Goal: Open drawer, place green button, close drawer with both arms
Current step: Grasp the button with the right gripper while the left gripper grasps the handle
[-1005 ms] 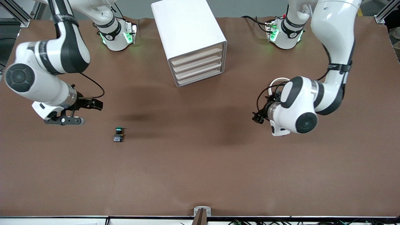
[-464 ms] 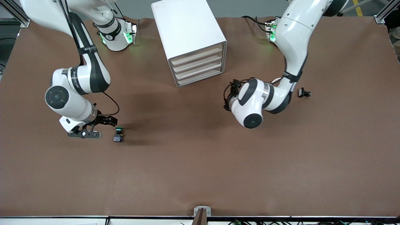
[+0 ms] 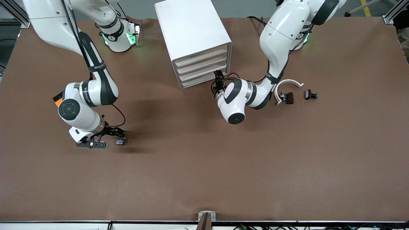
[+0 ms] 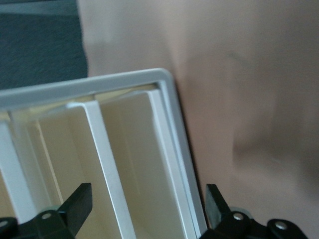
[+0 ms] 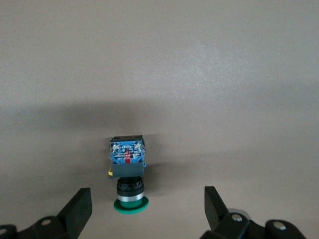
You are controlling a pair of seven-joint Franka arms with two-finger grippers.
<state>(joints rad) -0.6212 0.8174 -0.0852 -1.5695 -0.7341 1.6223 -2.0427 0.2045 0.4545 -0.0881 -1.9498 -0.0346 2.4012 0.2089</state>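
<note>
The button [image 3: 120,142] lies on its side on the brown table toward the right arm's end. In the right wrist view its green cap [image 5: 130,205] and grey-blue base [image 5: 127,152] show. My right gripper [image 3: 118,136] is open and low over it, and the cap lies below the fingertips [image 5: 79,206] of the gripper [image 5: 147,211] without touching them. The white cabinet [image 3: 191,28] has all four drawers shut. My left gripper [image 3: 219,76] is open at the end of the lowest drawer [image 3: 198,81]. The left wrist view shows that gripper [image 4: 147,206] facing the beige front [image 4: 129,164].
A white curved piece [image 3: 288,83] and two small black and brown clip parts [image 3: 287,96] [image 3: 311,94] lie toward the left arm's end. An orange block [image 3: 58,101] peeks out beside the right arm's elbow. The arm bases stand beside the cabinet.
My right gripper has come down to the button and is now above its cap. My left arm has swung to the cabinet's lowest drawer, which uncovered the curved piece and clips.
</note>
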